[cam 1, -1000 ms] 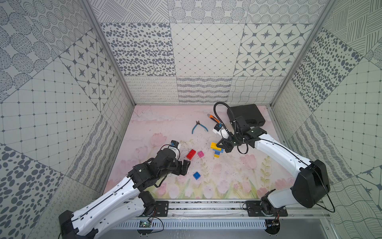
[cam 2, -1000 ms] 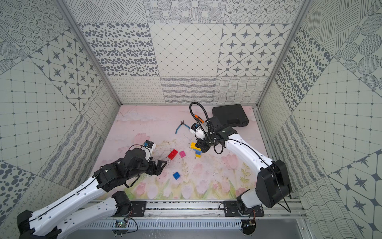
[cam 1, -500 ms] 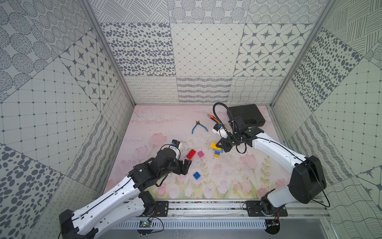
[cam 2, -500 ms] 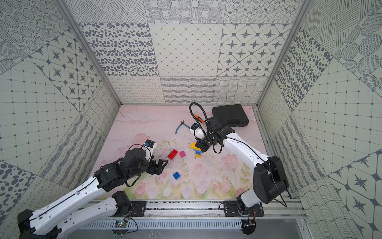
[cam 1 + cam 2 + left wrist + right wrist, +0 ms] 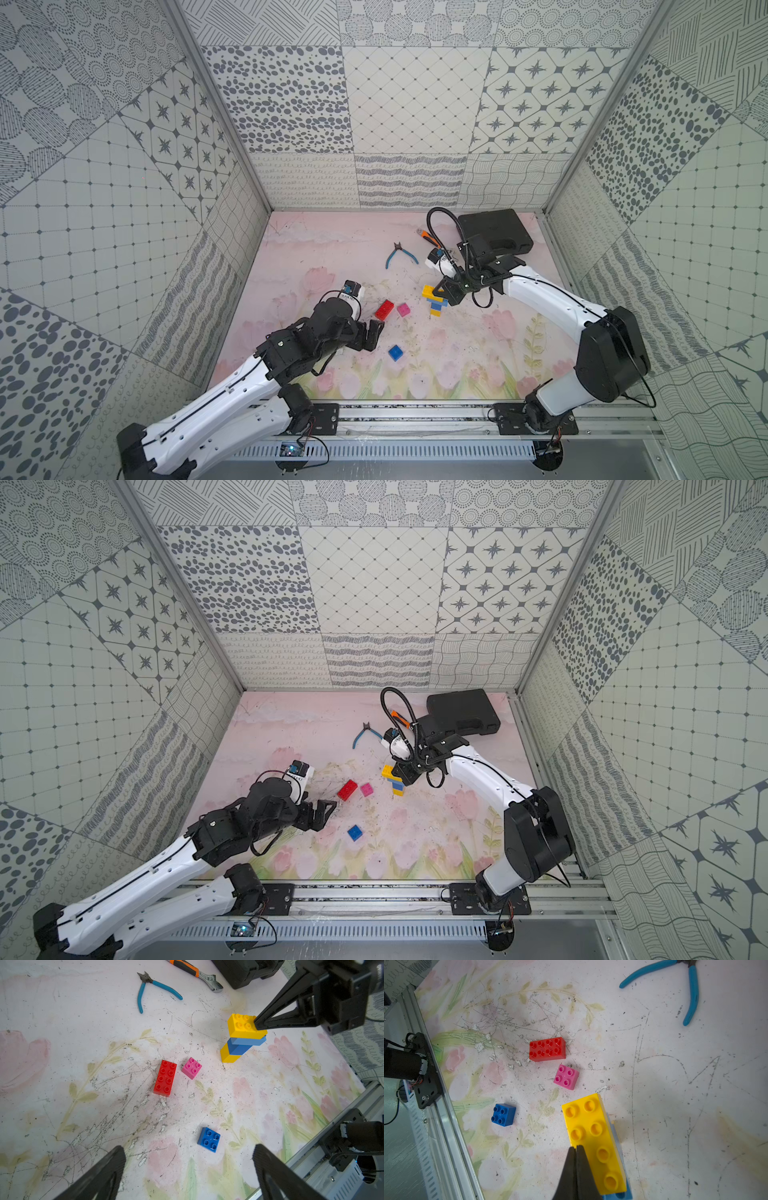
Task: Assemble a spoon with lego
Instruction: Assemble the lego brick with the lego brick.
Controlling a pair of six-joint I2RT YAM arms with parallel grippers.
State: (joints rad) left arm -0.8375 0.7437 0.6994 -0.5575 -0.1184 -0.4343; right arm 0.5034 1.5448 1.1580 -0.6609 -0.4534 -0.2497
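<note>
I take 12 o'clock as the back wall in both top views. The desk [image 5: 324, 257] is a scuffed pink flower mat, and the black case [image 5: 494, 228] lies at its 1 o'clock corner. My left tool [image 5: 372, 336] sits near 8 o'clock of the desk's middle, jaws spread wide with nothing between them. In the left wrist view both fingers [image 5: 112, 1165] stand over bare mat. My right tool [image 5: 441, 291] reaches in from the 3 o'clock side with its jaws pressed together. Its tip rests on the top brick of the spoon [image 5: 434, 300] and grips nothing. The pliers [image 5: 400, 257] lie at 12 o'clock of the middle, with the wrench [image 5: 426, 237] just at 1 o'clock of them. The spoon is only part built and stands just at 3 o'clock of the middle: a long yellow brick on top, then light blue, dark blue and yellow. The red brick [image 5: 384, 309] lies loose at 9 o'clock of it. The pink brick [image 5: 403, 309] lies between the two, apart from both. The blue brick [image 5: 395, 353] lies alone at 6 o'clock of the pink.
</note>
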